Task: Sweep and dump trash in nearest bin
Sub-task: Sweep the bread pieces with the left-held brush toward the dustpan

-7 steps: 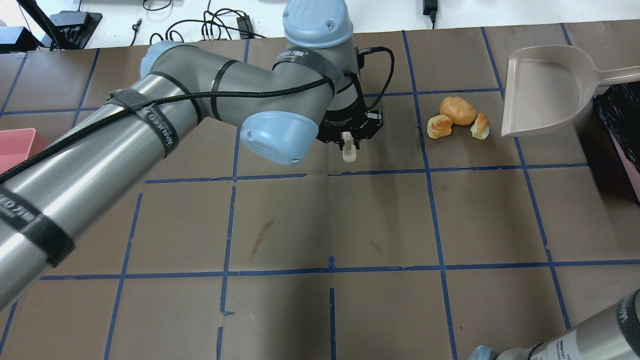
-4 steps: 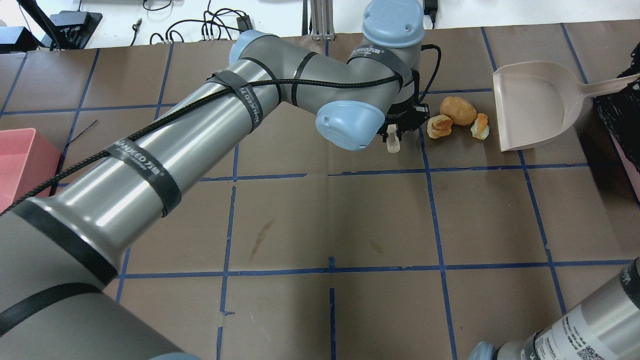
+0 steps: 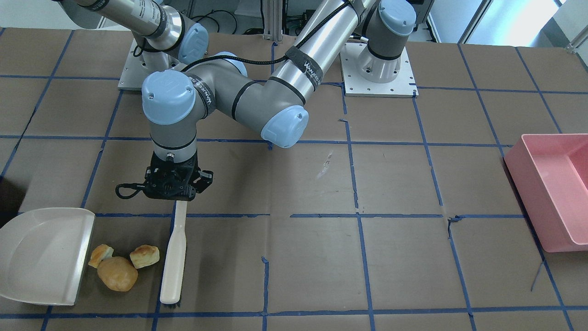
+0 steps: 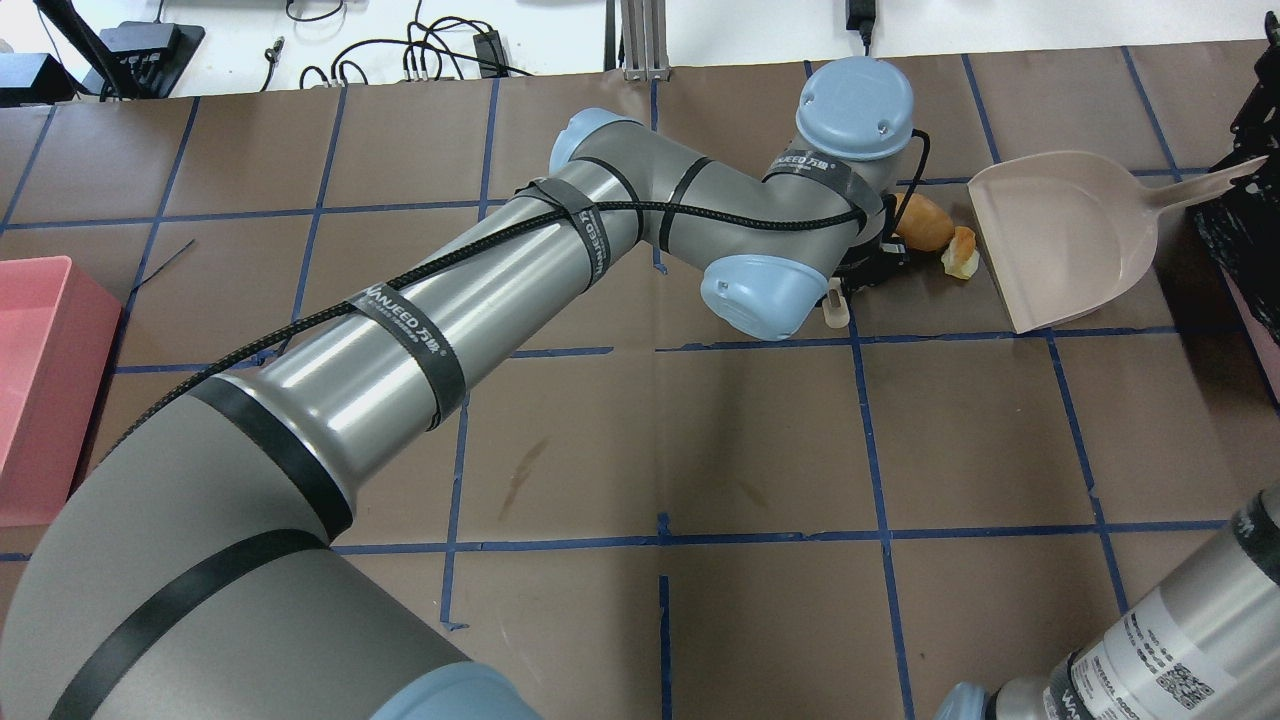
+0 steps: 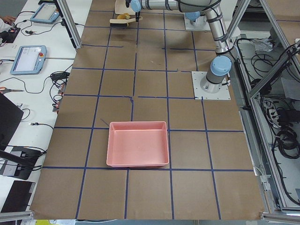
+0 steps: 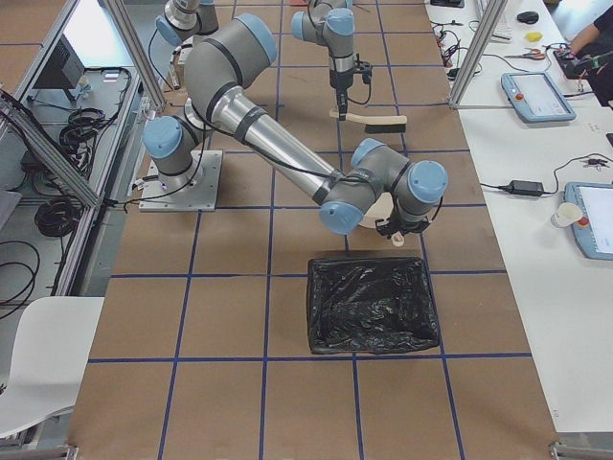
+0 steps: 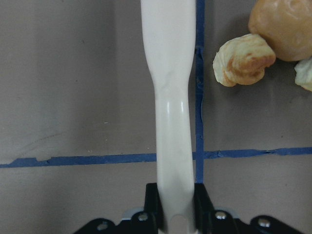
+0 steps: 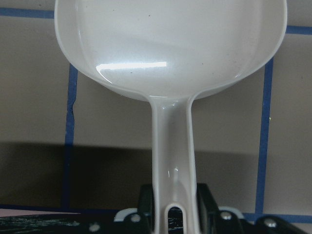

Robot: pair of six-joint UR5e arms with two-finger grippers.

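My left gripper (image 7: 176, 207) is shut on the handle of a cream brush (image 7: 170, 97). In the front view the brush (image 3: 173, 257) lies just right of the trash, its bristles at the table. The trash is a round golden lump (image 3: 117, 274) and two tan chunks (image 3: 144, 256) (image 3: 101, 254). My right gripper (image 8: 173, 207) is shut on the handle of the beige dustpan (image 8: 170, 44). The dustpan (image 3: 41, 257) rests with its open edge right beside the trash. In the overhead view my left wrist hides one chunk; the lump (image 4: 925, 225) and one chunk (image 4: 962, 255) show.
A black-lined bin (image 6: 369, 302) stands on the table close to my right arm and shows at the overhead view's right edge (image 4: 1240, 240). A pink bin (image 3: 551, 193) sits at the table's far left end (image 4: 40, 380).
My left arm has swung right, carrying the brush up next to the trash. The dustpan has shifted left and its edge has come close to the pieces.
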